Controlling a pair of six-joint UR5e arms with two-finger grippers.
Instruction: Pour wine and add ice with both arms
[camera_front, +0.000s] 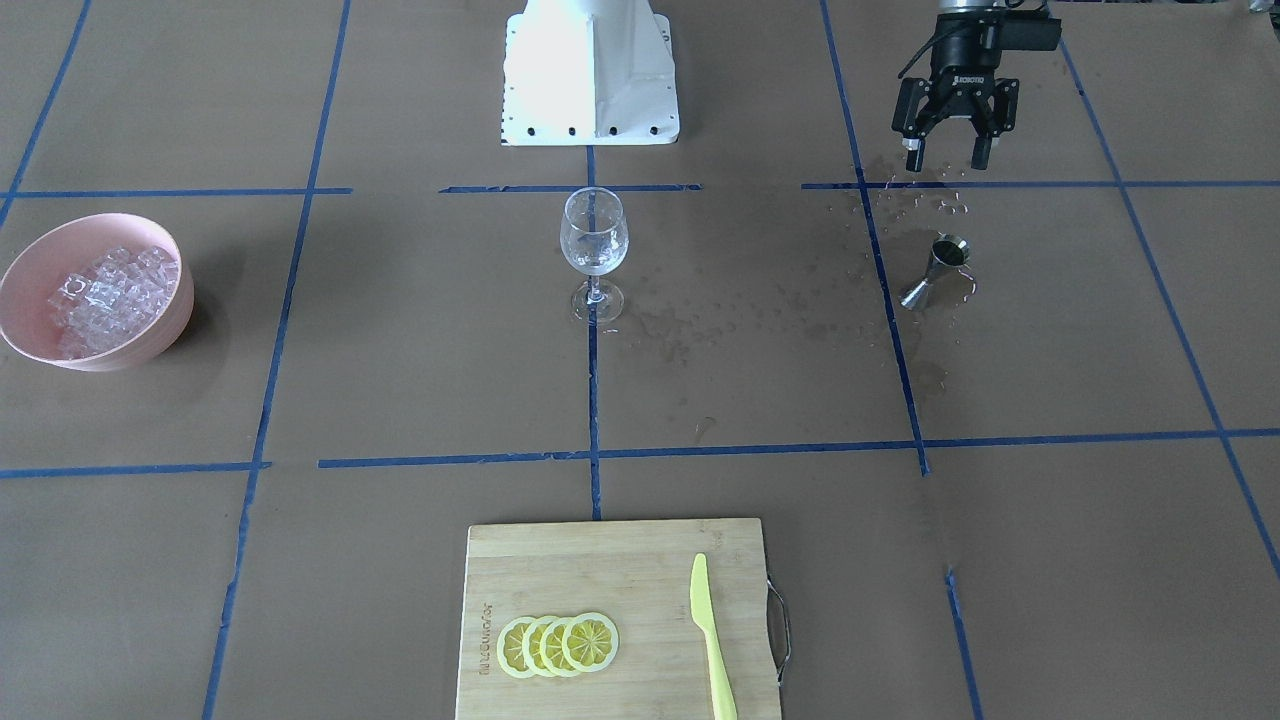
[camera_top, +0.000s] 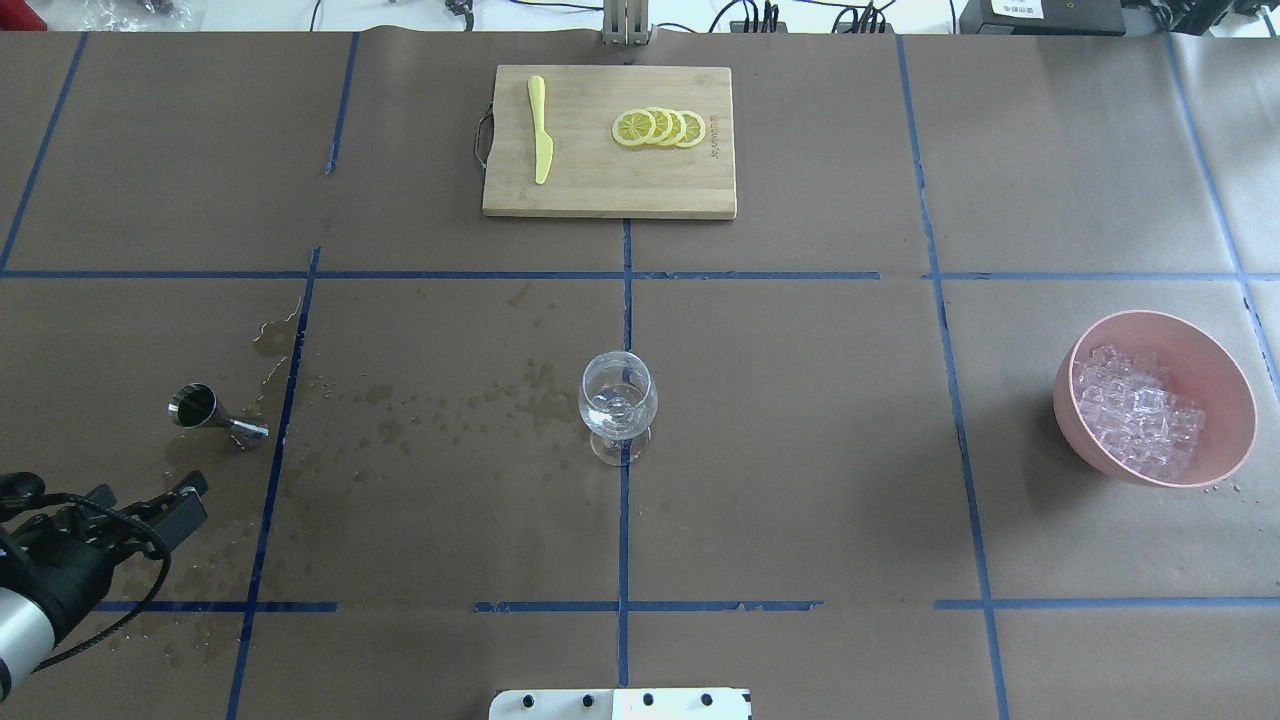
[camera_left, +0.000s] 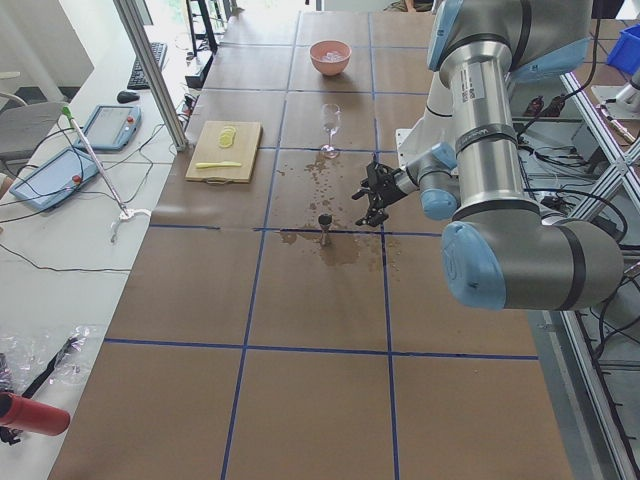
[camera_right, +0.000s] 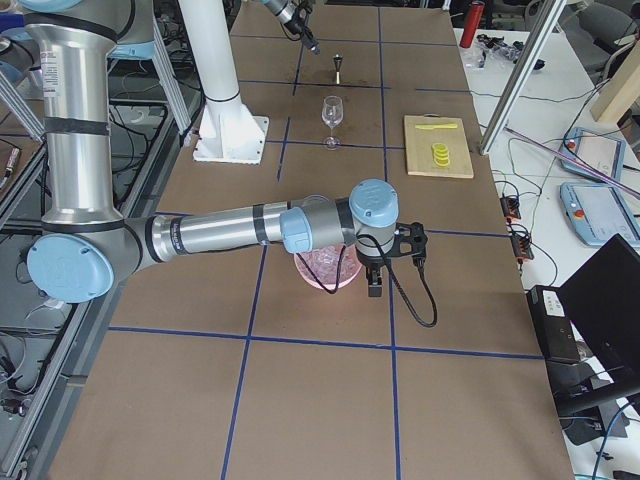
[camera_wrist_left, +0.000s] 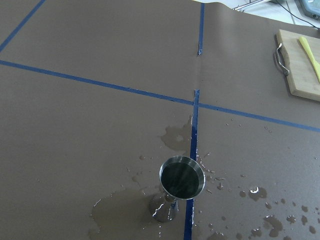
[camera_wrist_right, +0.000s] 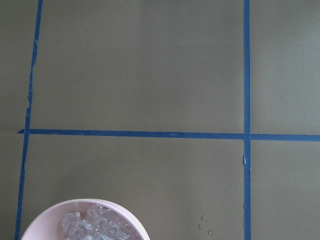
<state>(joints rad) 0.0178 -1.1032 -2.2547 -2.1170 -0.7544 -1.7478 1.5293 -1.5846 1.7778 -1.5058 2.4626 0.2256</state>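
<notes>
My left gripper (camera_front: 947, 158) hangs open and empty above the table, just behind a steel jigger (camera_front: 938, 268). The jigger stands upright. A clear wine glass (camera_front: 594, 250) stands at the table's middle, with a little watery liquid in its bowl. Clear ice cubes (camera_front: 105, 296) fill a pink bowl (camera_front: 165, 340) at the robot's right end of the table. My right gripper (camera_right: 376, 285) shows only in the exterior right view, beside the bowl (camera_right: 322, 270); it is open. The right wrist view shows the bowl's rim (camera_wrist_right: 80, 205) and ice (camera_wrist_right: 89, 227).
A bamboo cutting board (camera_front: 620, 560) with lemon slices (camera_front: 557, 643) and a yellow knife (camera_front: 710, 640) lies at the far side. The white base block (camera_front: 590, 75) stands behind the glass. Wet splashes (camera_front: 760, 300) mark the brown paper between the glass and the jigger.
</notes>
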